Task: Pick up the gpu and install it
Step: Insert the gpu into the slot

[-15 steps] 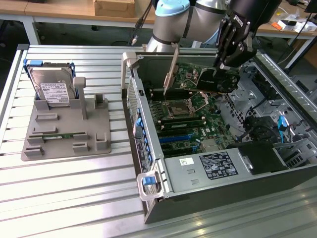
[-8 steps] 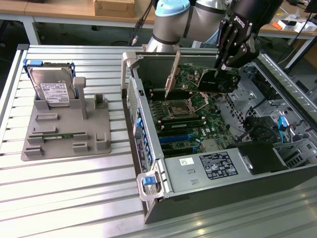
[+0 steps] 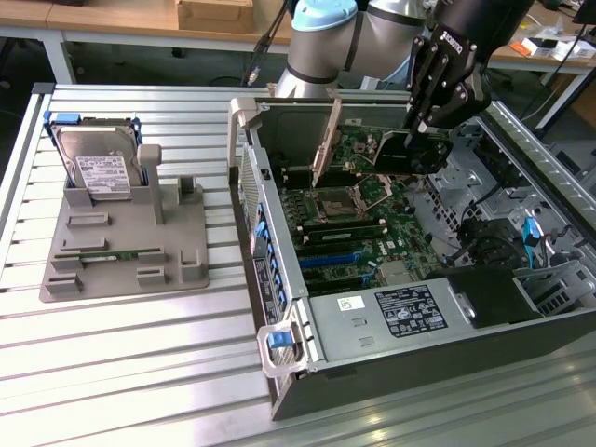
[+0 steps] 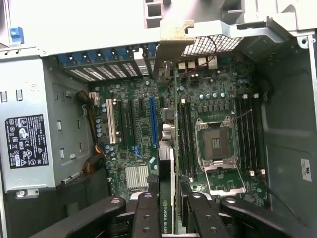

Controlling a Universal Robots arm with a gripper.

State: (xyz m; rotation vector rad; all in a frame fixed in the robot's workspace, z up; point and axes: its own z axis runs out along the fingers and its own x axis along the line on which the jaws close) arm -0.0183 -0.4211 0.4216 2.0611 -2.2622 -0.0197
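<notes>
The gpu [image 4: 167,208] over the motherboard [image 3: 396,272]
Fingers [image 4: 146,218] pinch the gpu upright, at about half past one from the CPU socket [image 3: 328,203] in the exterior view; I'd keep it square to the motherboard.

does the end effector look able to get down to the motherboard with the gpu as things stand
Probably yes: the case lies with its side open, the end effector grips the gpu over the motherboard, and nothing visible lies between card and board.
</notes>
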